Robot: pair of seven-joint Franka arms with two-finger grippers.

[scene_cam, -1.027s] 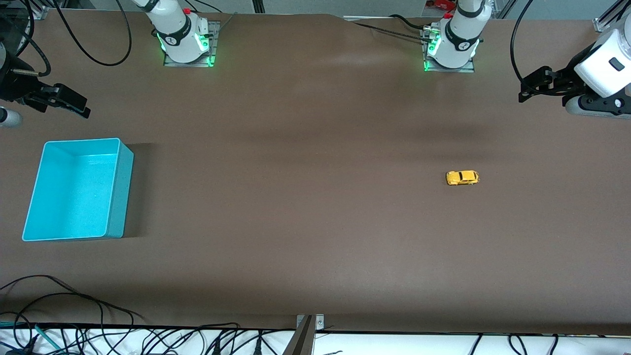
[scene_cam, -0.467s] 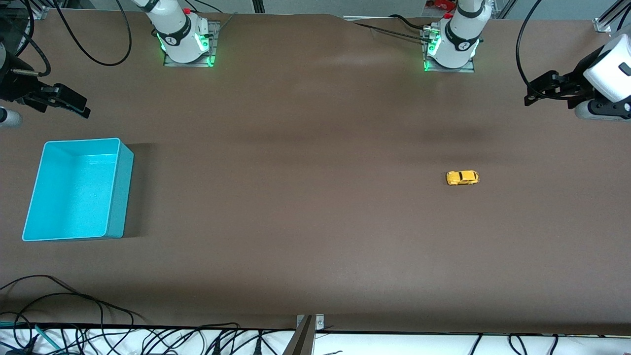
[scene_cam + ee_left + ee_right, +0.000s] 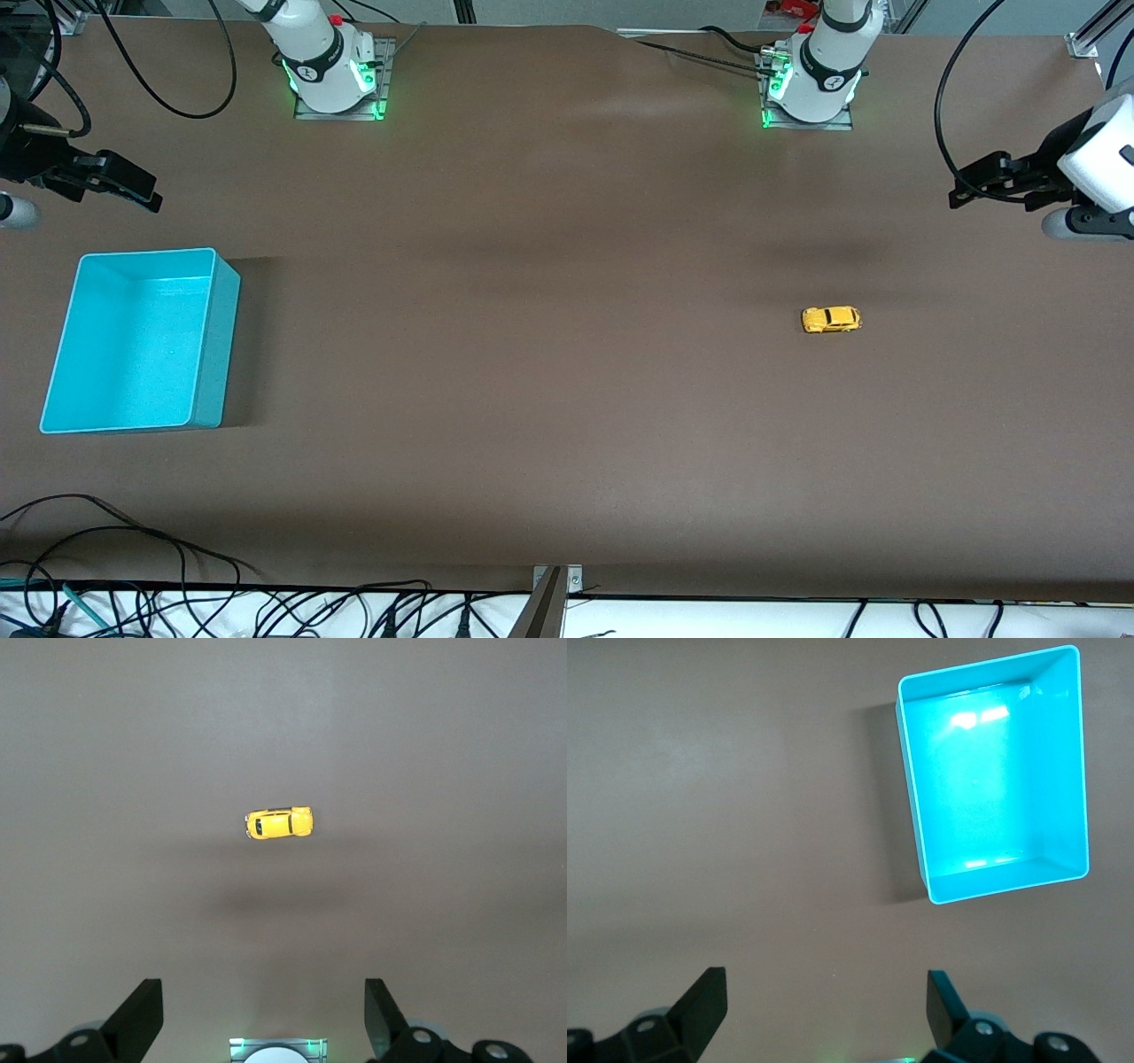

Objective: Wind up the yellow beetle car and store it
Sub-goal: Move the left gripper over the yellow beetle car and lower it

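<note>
The yellow beetle car stands alone on the brown table, toward the left arm's end; in the left wrist view the car is well clear of the fingers. My left gripper hangs open and empty high over the table at that end. My right gripper is open and empty over the table at the right arm's end, beside the turquoise bin, which has nothing in it.
The two arm bases glow green along the table's edge farthest from the front camera. Loose black cables lie at the nearest edge. A metal bracket sits at the middle of that edge.
The left arm has drawn its gripper outward toward its end of the table. The right arm, the car and the bin have not moved.
</note>
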